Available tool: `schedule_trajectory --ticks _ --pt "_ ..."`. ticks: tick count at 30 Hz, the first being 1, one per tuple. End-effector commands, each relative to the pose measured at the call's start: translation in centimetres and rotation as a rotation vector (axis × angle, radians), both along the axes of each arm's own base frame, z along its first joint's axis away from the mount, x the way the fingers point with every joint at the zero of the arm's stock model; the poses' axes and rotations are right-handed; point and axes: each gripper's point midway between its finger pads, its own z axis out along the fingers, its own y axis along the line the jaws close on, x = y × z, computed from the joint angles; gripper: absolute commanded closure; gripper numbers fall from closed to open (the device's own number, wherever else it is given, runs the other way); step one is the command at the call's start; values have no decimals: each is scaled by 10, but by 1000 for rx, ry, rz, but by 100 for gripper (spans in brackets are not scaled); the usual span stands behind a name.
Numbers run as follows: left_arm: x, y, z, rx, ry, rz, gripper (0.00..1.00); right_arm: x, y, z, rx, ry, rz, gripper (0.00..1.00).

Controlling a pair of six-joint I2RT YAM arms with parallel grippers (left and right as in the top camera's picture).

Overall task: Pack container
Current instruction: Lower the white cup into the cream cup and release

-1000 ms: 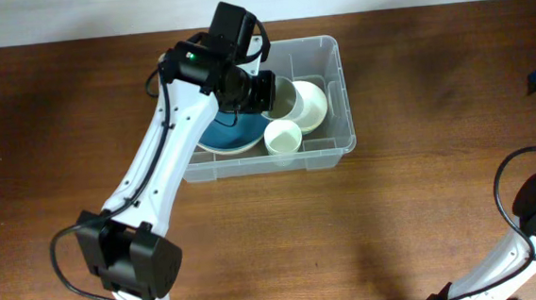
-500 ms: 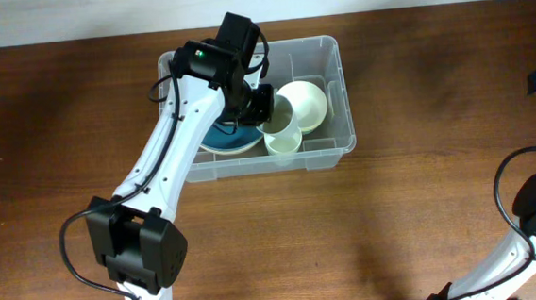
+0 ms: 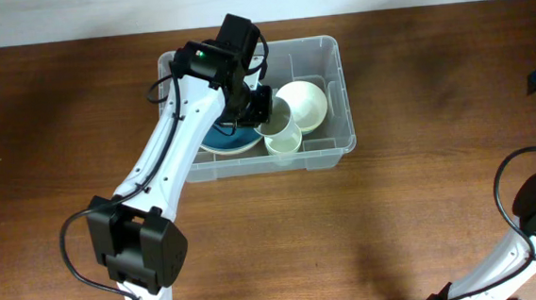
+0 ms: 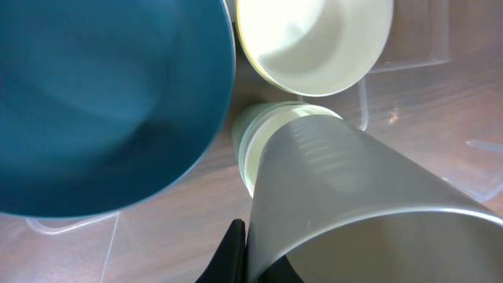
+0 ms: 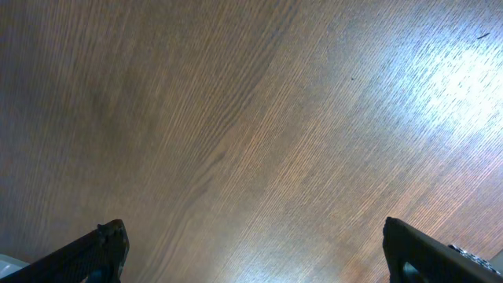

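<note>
The container [image 3: 332, 62] is a clear plastic bin at the table's back centre. My left gripper [image 3: 261, 105] reaches into it and is shut on the rim of a grey cup [image 3: 277, 123]. In the left wrist view one black finger [image 4: 234, 253] presses the outside of the grey cup's [image 4: 354, 196] wall, and the other finger is hidden inside the cup. The grey cup hangs tilted just above a pale green cup [image 4: 250, 135]. My right gripper [image 5: 255, 236] is open and empty over bare wood.
The bin also holds a cream bowl [image 3: 306, 104] at the right, the pale green cup [image 3: 285, 143] at the front and a teal plate [image 3: 222, 138] at the left. In the left wrist view the teal plate [image 4: 102, 102] and cream bowl [image 4: 314, 39] flank the cup.
My left gripper moved the grey cup toward the bin's front, over the pale green cup, and is still moving slowly. The right arm has not moved.
</note>
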Motion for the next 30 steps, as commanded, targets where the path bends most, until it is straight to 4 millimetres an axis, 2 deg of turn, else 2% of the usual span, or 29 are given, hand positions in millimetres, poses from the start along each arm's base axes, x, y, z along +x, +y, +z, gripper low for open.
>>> schedule_trajectory --ticks 1,8,12,15,19,20,21,24,26,30 --pt "1 2 -17 35 22 -18 99 -4 -2 6 -22 -1 2 1" --pt "0 0 -34 53 61 -23 97 -4 -2 6 -22 -1 2 1" --pt "1 -1 -33 51 57 -23 78 -4 -2 6 -22 -1 2 1" --pt "3 -2 -33 51 44 -48 59 -4 -2 6 -22 -1 2 1" --pt "7 -3 -28 45 19 -65 21 -4 -2 6 -22 -1 2 1" --pt "10 -4 -24 41 4 -75 8 -4 -2 6 -22 -1 2 1" --pt "13 -6 -19 37 -18 -90 1 -4 -2 6 -22 -1 3 1" --pt "26 -7 2 38 -96 -101 1 -4 -2 6 -22 -1 2 1" --pt "39 1 22 74 -169 -76 1 -4 -2 6 -22 -1 2 1" --pt "56 37 64 204 -291 12 1 -4 -2 6 -22 -1 3 1"
